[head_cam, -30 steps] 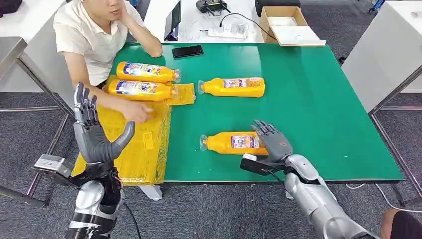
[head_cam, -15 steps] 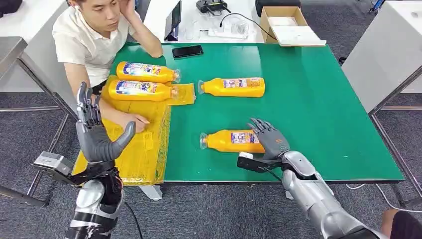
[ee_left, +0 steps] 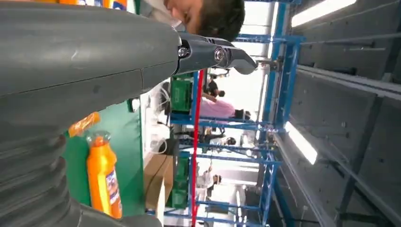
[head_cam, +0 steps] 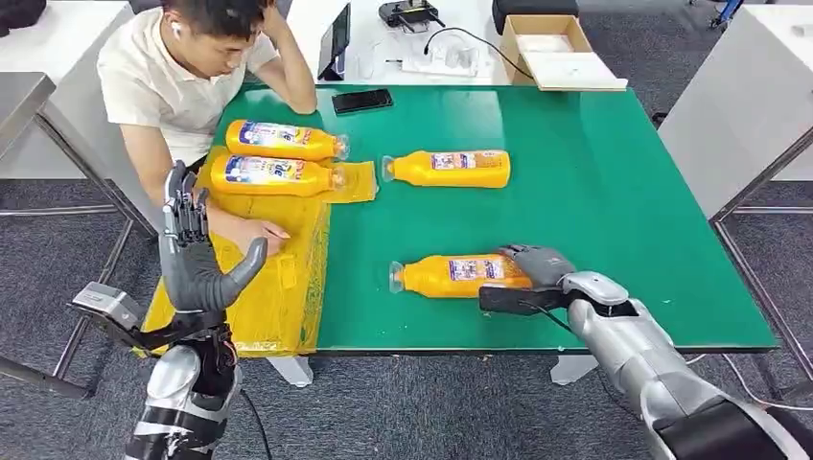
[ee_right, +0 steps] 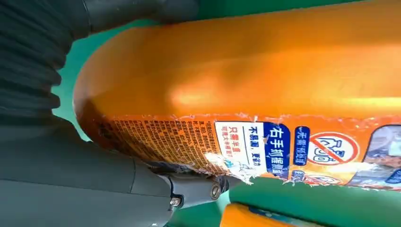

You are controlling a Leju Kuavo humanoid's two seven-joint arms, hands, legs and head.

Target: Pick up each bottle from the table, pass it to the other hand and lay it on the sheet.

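The right hand [head_cam: 539, 265] wraps the base of the nearest orange bottle [head_cam: 451, 275] lying at six o'clock on the green table [head_cam: 614, 192] — pickup underway, lift next — toward the left hand [head_cam: 197, 259], raised with fingers spread, holding nothing, beside the yellow sheet [head_cam: 278, 287].

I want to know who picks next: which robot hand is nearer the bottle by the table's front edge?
Right. The right robot hand wraps the base of that bottle; the left robot hand is raised beside the yellow sheet, well away from it.

A green table [head_cam: 594, 211] is seen bearing four orange bottles [head_cam: 451, 167] [head_cam: 455, 275], a yellow sheet [head_cam: 278, 278] and a black phone [head_cam: 361, 100].
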